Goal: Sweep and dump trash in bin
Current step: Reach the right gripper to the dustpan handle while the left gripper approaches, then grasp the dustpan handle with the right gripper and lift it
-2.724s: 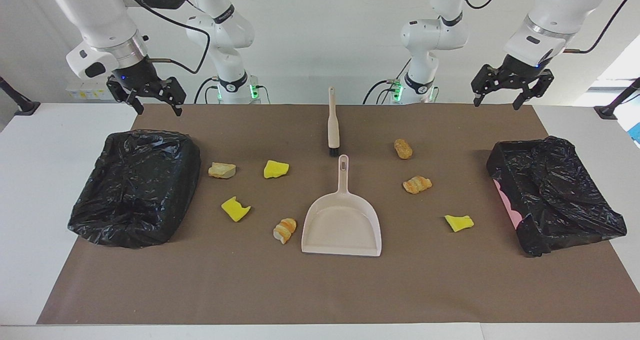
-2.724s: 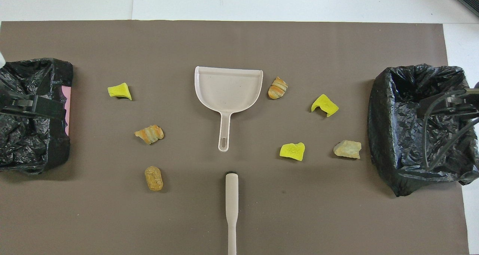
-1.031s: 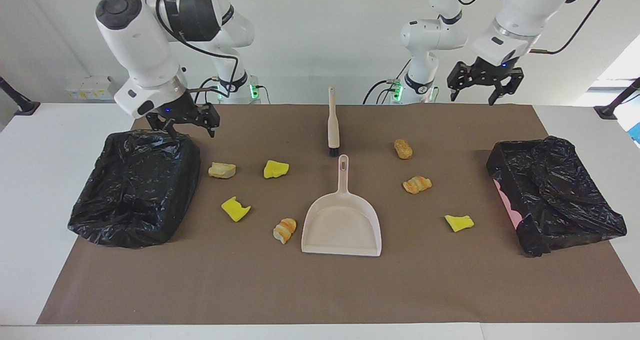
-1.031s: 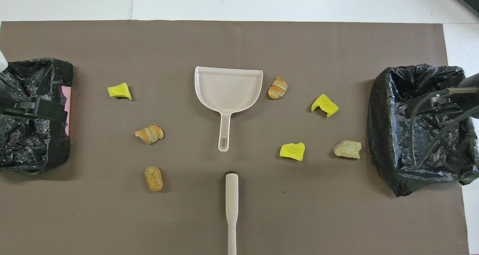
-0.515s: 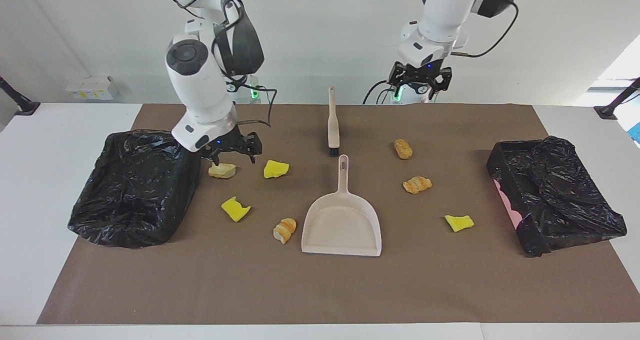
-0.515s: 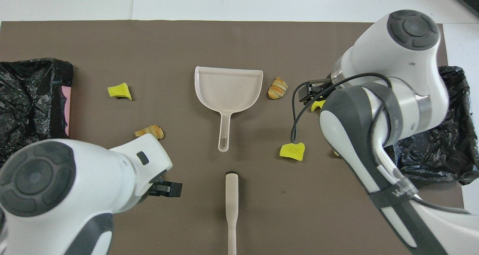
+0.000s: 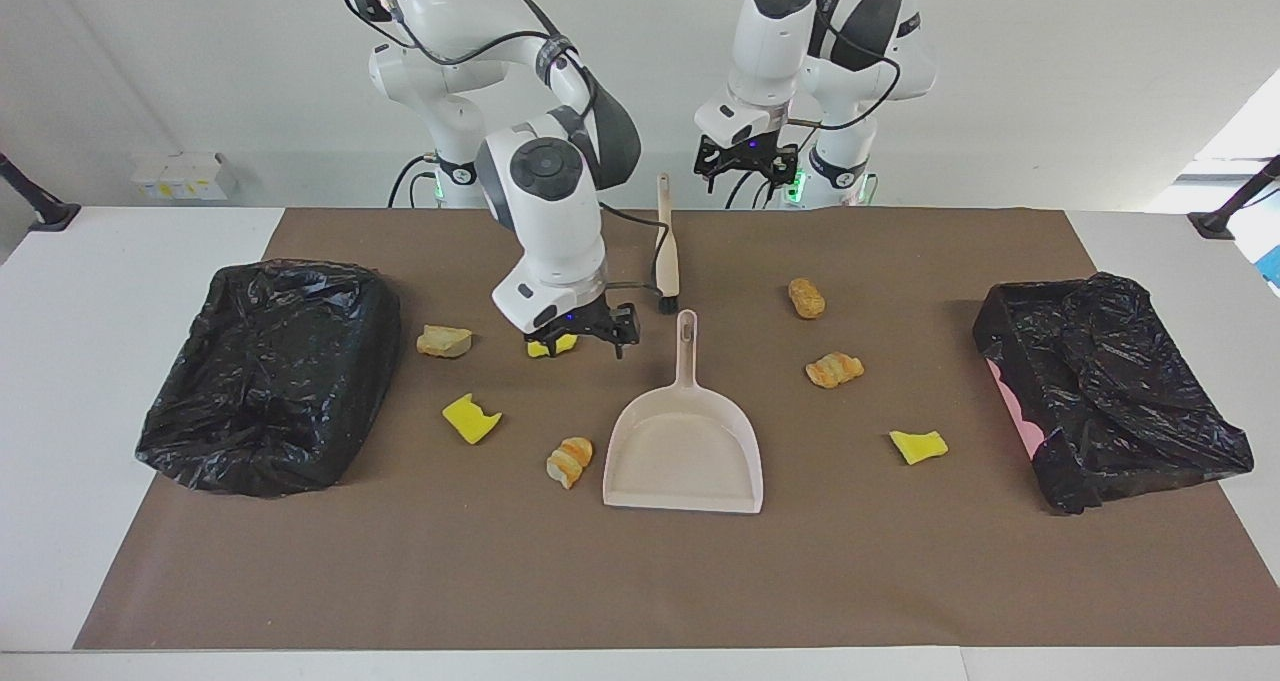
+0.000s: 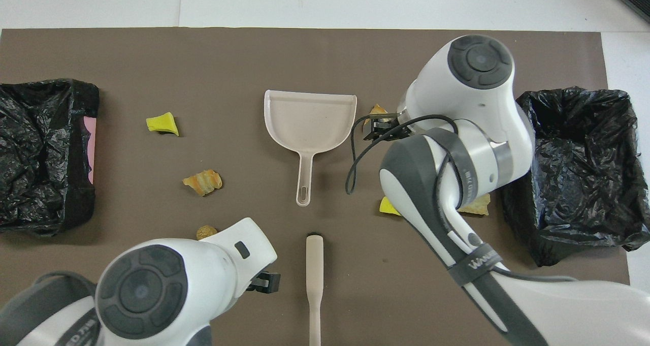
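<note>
Several trash scraps lie on the brown mat around the beige dustpan (image 7: pixel 683 451) (image 8: pixel 310 122): a tan chunk (image 7: pixel 444 341), yellow bits (image 7: pixel 470 418) (image 7: pixel 918 446), bread-like pieces (image 7: pixel 570 461) (image 7: pixel 834 369) (image 7: pixel 806 298). My right gripper (image 7: pixel 583 341) (image 8: pixel 380 129) hangs open well above a bread-like piece (image 7: pixel 563 342), beside the dustpan. The beige brush (image 7: pixel 666 251) (image 8: pixel 314 280) lies nearer the robots, bristles toward the dustpan. Up by the brush handle's end, my left gripper (image 7: pixel 748 171) (image 8: pixel 265 283) is open and holds nothing.
A black-bagged bin (image 7: pixel 270 381) (image 8: pixel 584 173) stands at the right arm's end of the mat. Another black-bagged bin (image 7: pixel 1110 391) (image 8: pixel 40 158), with pink showing at its side, stands at the left arm's end. In the overhead view both arms cover parts of the mat.
Both arms have swung in from the bins toward the middle. The right gripper went from over its bin to above the bread-like piece by the dustpan; the left gripper neared the brush handle.
</note>
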`<move>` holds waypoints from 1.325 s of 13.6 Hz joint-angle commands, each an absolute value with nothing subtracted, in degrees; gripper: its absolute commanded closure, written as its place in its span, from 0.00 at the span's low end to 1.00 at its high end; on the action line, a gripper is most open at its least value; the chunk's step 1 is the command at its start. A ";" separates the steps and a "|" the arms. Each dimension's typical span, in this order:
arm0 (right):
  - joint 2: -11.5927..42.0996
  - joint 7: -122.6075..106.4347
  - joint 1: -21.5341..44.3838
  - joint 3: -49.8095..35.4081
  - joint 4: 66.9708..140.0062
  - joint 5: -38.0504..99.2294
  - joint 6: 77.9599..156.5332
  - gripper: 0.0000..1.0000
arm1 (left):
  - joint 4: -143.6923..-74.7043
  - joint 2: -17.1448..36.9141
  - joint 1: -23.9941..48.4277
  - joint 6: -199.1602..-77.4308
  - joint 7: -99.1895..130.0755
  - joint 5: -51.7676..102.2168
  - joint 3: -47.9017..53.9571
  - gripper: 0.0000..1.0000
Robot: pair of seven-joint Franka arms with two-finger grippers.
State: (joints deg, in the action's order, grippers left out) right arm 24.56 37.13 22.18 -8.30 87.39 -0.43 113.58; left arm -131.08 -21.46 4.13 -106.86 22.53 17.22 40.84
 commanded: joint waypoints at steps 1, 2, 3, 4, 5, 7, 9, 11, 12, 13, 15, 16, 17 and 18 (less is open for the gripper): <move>28.82 41.47 26.00 -7.91 83.06 -3.32 115.21 0.00 | -137.27 -23.82 3.96 -114.05 26.52 19.77 47.87 0.00; 30.05 42.79 26.89 -8.08 82.19 -4.47 115.75 0.00 | -138.42 -23.64 3.96 -116.87 27.59 21.25 50.25 0.00; 30.93 44.89 27.33 -8.17 81.74 -4.40 115.93 0.00 | -138.78 -23.12 3.87 -118.46 27.68 22.66 52.19 0.00; 31.63 47.09 27.77 -8.26 81.74 -4.57 116.80 0.00 | -139.48 -21.98 3.87 -120.39 27.95 23.55 54.64 0.00; 32.42 48.15 28.99 -8.26 81.83 -4.57 117.15 0.00 | -140.44 -21.62 3.69 -123.28 29.34 24.34 57.37 0.00; 33.83 48.34 29.44 -8.26 81.91 -4.05 117.16 0.00 | -141.59 -20.14 3.69 -126.12 30.32 24.96 58.53 0.00; 34.36 48.25 29.44 -8.26 82.35 -3.52 116.98 0.08 | -141.59 -18.90 3.52 -126.21 30.32 25.05 58.80 0.00; 34.19 48.16 29.44 -8.35 82.35 -3.43 115.85 0.55 | -141.59 -18.37 3.60 -126.12 30.58 25.40 58.80 0.07; 34.19 48.08 29.44 -8.35 82.27 -3.34 115.67 0.78 | -141.59 -18.02 3.52 -126.12 30.93 27.05 58.80 0.32; 34.10 47.64 29.18 -8.70 82.18 -3.34 115.66 0.84 | -141.59 -17.41 3.52 -125.86 30.94 29.25 58.80 0.34; 33.75 46.68 28.22 -9.22 82.00 -3.25 115.31 0.95 | -141.59 -17.32 3.52 -125.51 30.85 29.62 58.80 0.36; 33.49 46.32 28.04 -9.40 82.00 -2.38 115.23 1.00 | -141.59 -17.31 3.52 -125.42 30.76 29.62 58.80 0.40; 33.23 46.41 27.86 -9.40 82.00 -1.24 115.31 1.00 | -141.59 -17.31 3.60 -125.16 30.85 29.62 58.80 0.50; 33.14 46.41 27.86 -9.40 82.00 -1.14 115.31 1.00 | -141.59 -17.31 3.60 -124.55 30.85 29.62 58.80 0.64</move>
State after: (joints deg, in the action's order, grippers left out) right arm 33.58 46.96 28.88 -8.45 82.71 -2.44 116.29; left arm -141.18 -16.97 3.97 -125.01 30.66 28.46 58.47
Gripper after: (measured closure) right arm 0.678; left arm 0.489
